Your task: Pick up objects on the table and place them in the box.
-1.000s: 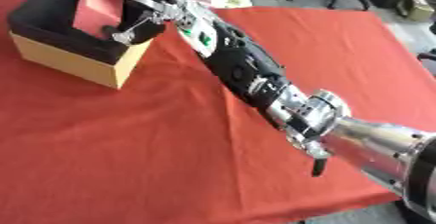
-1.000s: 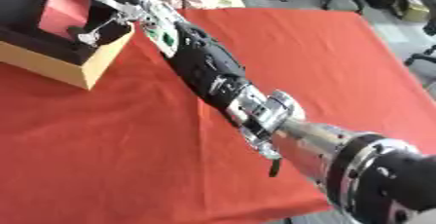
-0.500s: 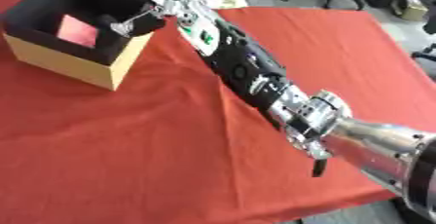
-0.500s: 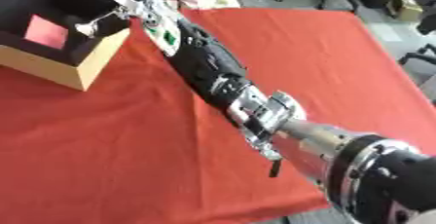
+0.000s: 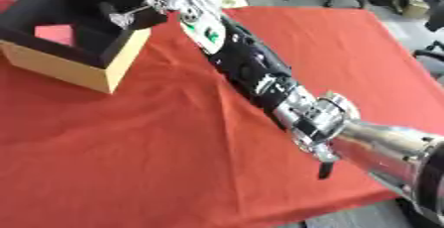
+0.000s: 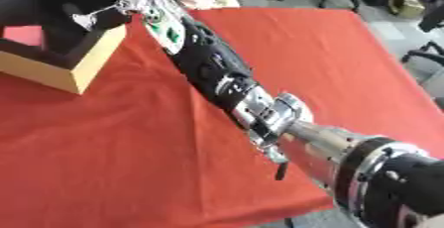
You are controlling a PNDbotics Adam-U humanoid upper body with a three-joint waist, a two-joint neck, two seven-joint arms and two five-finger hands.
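Reaching: right hand (image 5: 143, 5) at the box (image 5: 83, 71) rim, fingers relaxed, holding nothing.
Done: pink object (image 5: 56, 33) inside, below-left of hand.
Left: nothing visible on red cloth (image 5: 156, 162).

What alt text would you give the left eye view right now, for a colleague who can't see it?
The robot's right arm stretches from lower right across the red tablecloth to an open box at upper left, its right hand over the box's rim, fingers not clearly readable. The box has tan sides and a black interior, and a pink object lies inside.
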